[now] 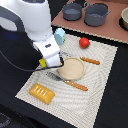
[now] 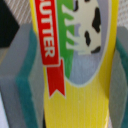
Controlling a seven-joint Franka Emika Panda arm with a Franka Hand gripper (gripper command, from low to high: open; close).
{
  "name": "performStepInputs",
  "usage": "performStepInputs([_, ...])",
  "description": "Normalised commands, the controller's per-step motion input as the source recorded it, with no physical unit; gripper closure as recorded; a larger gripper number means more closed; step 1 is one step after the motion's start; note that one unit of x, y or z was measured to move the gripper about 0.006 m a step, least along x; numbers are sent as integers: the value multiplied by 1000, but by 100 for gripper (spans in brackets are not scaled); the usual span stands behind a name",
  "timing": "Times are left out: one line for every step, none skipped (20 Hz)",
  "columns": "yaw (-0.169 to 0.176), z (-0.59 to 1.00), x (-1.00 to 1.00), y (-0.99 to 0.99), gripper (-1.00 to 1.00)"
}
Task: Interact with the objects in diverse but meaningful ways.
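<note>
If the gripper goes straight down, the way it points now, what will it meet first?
The gripper is shut on the yellow butter box, so the box would touch first. It would probably land on the striped placemat, beside the beige plate. Depth is unclear, so it might clip the plate's rim.

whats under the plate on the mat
The tan plate lies flat on the striped placemat; mat and cutlery show around its rim. Whatever sits directly beneath is covered. The gripper, holding the yellow butter box, overlaps the plate's edge on the exterior view's left.
</note>
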Motion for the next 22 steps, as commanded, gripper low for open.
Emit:
performStepInputs([97, 883, -586, -123, 100])
performStepInputs([89, 823, -574, -177, 100])
performStepInputs([80, 754, -540, -254, 100])
performStepInputs([65, 683, -523, -337, 100])
performStepInputs([49, 634, -457, -449, 100])
performStepInputs([9, 557, -349, -637, 100])
performStepInputs([0, 457, -371, -706, 100])
performStepInputs([0, 374, -334, -743, 100])
performStepInputs([0, 331, -300, -780, 100])
performStepInputs([0, 309, -300, -791, 100])
performStepInputs([0, 277, -289, -797, 100])
performStepInputs([0, 243, -283, -803, 100])
performStepInputs([0, 203, -274, -800, 100])
performStepInputs([0, 143, -271, -791, 100])
performStepInputs([0, 97, -269, -797, 100])
performStepInputs([0, 54, -263, -794, 100])
performStepInputs([0, 29, -257, -791, 100])
performStepInputs([0, 0, -254, -786, 100])
performStepInputs([0, 0, -234, -783, 100])
performStepInputs([0, 0, -211, -763, 100])
performStepInputs([-7, -60, -140, -734, 100])
performStepInputs([-20, -160, -123, -623, 100])
